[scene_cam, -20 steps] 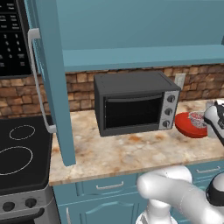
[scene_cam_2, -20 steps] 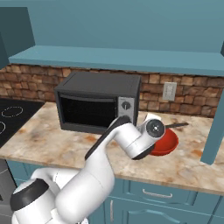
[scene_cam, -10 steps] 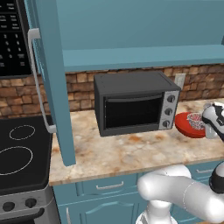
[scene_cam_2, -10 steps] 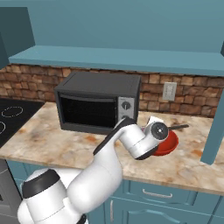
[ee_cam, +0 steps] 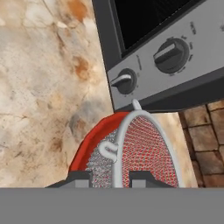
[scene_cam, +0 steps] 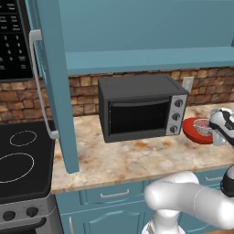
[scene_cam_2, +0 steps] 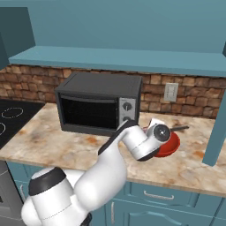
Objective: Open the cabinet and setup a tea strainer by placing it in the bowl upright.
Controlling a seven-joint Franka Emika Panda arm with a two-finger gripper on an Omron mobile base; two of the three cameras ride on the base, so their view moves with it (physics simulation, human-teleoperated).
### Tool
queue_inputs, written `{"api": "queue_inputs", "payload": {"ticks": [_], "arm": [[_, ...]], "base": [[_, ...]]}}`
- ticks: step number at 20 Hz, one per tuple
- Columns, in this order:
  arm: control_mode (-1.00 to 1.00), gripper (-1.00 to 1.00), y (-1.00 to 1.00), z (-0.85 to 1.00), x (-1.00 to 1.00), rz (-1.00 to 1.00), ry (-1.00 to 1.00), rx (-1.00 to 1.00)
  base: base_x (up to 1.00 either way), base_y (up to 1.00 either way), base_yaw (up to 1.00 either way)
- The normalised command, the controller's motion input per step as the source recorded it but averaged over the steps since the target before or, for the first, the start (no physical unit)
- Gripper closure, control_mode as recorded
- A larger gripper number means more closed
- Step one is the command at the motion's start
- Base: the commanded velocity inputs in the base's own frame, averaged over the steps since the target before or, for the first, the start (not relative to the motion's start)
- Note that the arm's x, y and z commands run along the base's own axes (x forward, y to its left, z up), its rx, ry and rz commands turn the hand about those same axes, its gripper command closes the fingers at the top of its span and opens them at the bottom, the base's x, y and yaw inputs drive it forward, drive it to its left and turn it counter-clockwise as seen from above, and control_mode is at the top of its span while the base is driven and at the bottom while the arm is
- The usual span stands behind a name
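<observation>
Where the hand view looks down past the two dark fingers (ee_cam: 110,179), the small silver wire-mesh tea strainer (ee_cam: 140,151) stands between them, rim tilted, its mesh cup inside the shallow glossy red bowl (ee_cam: 89,140); fingers sit close on either side of the rim, contact cannot be told. Bowl rests on the speckled stone worktop (scene_cam: 137,157), just beside the black toaster oven (scene_cam: 141,107) on its knob side. Strainer's thin dark handle (scene_cam_2: 178,128) pokes out past the bowl toward the brick wall (scene_cam_2: 194,95). Above, the teal wall cabinet (scene_cam: 52,87) door with long silver bar handle hangs swung open.
</observation>
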Motion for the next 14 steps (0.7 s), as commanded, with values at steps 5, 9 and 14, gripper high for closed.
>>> {"api": "queue_inputs", "payload": {"ticks": [5, 9, 14], "arm": [[-1.0, 1.0, 0.0, -0.3, 0.04, 0.0, 0.06, 0.0], [-1.0, 1.0, 0.0, -0.22, 0.0, 0.0, 0.07, 0.0], [-1.0, 1.0, 0.0, 0.0, 0.0, 0.0, 0.0, 0.0]], "base": [[0.0, 0.0, 0.0], [0.0, 0.0, 0.0], [0.0, 0.0, 0.0]]}}
